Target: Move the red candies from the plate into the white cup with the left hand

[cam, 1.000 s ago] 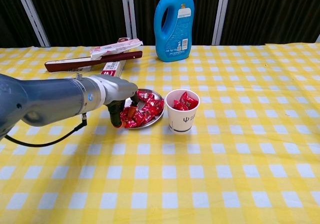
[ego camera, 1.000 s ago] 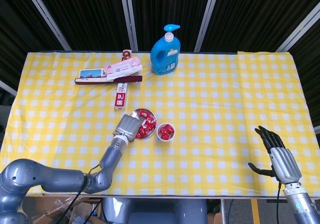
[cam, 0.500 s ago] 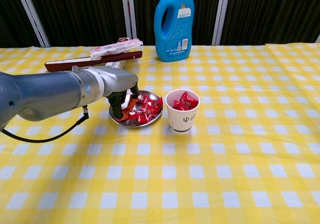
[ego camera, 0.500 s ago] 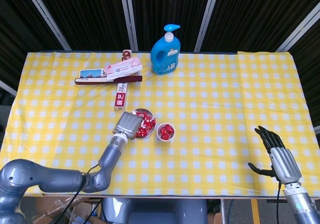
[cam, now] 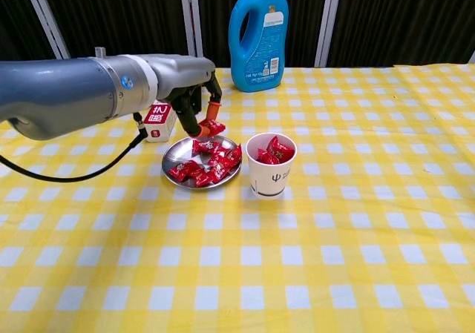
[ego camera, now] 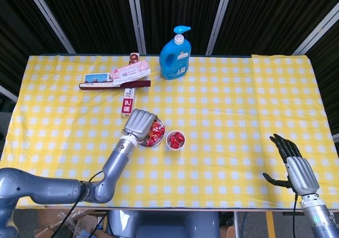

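- Since a second ago the left robot hand [cam: 194, 99] has risen from down among the sweets on the plate [cam: 174, 158] to a spot above the plate's far edge, with one red candy [cam: 211, 128] pinched in its fingertips and clear of the pile.
- The remaining red candies [cam: 207, 167] lie heaped in the metal plate on the yellow checked counter [cam: 356, 236].
- The white cup [cam: 270, 174] stands just beside the plate on its right, upright, with several red sweets already inside.
- The right robot hand [ego camera: 292, 164] rests at the near right corner of the counter, fingers spread and holding nothing, as it was before.
- At the far side stand a blue detergent bottle [cam: 258, 33], a pink-and-white packet [ego camera: 130, 71] lying over a long dark red box [ego camera: 114, 84], and a small red-and-white box [ego camera: 127, 100] near the plate.
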